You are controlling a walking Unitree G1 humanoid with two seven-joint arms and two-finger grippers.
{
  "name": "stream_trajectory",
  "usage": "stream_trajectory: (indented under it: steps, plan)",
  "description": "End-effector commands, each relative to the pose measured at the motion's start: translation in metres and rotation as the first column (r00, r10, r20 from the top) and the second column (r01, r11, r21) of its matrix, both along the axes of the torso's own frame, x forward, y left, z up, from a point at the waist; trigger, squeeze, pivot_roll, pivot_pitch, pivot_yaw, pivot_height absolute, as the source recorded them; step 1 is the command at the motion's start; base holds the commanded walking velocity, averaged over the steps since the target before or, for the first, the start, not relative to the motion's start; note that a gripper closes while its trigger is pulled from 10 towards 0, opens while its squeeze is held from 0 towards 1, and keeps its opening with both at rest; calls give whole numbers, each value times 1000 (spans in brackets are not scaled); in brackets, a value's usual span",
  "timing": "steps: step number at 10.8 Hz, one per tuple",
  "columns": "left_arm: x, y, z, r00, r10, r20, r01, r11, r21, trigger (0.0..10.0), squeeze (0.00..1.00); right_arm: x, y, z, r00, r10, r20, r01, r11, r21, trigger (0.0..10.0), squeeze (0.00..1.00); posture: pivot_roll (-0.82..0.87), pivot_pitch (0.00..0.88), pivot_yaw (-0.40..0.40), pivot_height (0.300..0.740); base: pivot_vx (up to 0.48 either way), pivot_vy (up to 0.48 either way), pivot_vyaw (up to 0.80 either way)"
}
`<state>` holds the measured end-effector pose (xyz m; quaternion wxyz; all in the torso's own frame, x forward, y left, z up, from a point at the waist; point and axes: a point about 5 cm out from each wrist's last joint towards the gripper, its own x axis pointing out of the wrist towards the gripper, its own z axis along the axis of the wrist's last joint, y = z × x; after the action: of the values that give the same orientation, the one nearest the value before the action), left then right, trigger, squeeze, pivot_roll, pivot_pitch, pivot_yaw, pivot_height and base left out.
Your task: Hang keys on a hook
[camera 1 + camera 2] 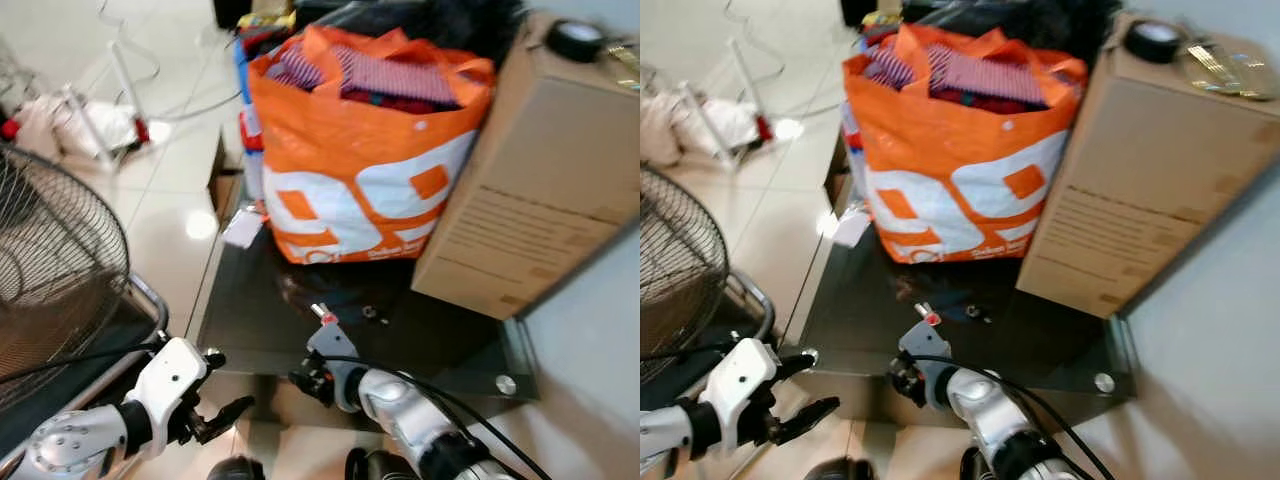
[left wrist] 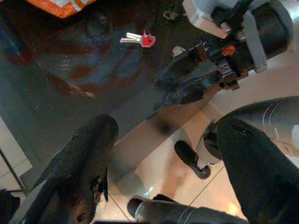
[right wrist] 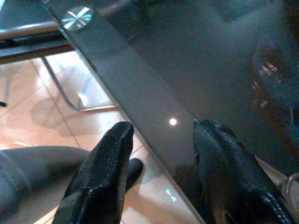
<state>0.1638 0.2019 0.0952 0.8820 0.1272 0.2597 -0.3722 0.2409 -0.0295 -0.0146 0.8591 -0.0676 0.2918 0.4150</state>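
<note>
Leftmost, fan: we see its wire grille [image 1: 50, 270] by the worktop's left end.
Left pincer [image 1: 225, 413]: ours hangs wide over the tiled floor, just off the dark glass worktop [image 1: 260, 320].
Keys [image 2: 138, 39]: red-tagged, flat on the worktop near the orange bag [image 1: 365, 170], untouched.
Right pincer [image 3: 161, 175]: fingers parted, empty, at the worktop's front edge.
Cardboard box [image 1: 540, 170]: leans beside the bag, on the right.
</note>
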Motion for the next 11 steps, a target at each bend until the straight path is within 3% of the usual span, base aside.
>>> stream_trajectory:
  steps: [1,3,7,11]
  plan:
    - [-2,0,4,1000,-7,0,7,1000,3,10000,0,-1,-7,-8,999,-37,1,37,997,-70,10000,0,94,195,-37,740,0,0,0]
    - [-2,-5,3,1000,-13,-3,13,1000,-10,10000,0,2,-23,-14,998,-64,-13,61,989,-135,10000,0,78,174,-35,740,0,0,0]
    - [17,-20,-3,999,-43,25,44,998,-46,10000,0,9,-78,-18,995,-96,-20,89,969,-231,10000,0,13,107,-29,740,0,0,0]
    - [32,-32,-11,997,-61,45,65,995,-78,10000,0,-2,-109,-23,997,-49,-55,31,960,-278,10000,0,-54,77,-25,740,0,0,0]
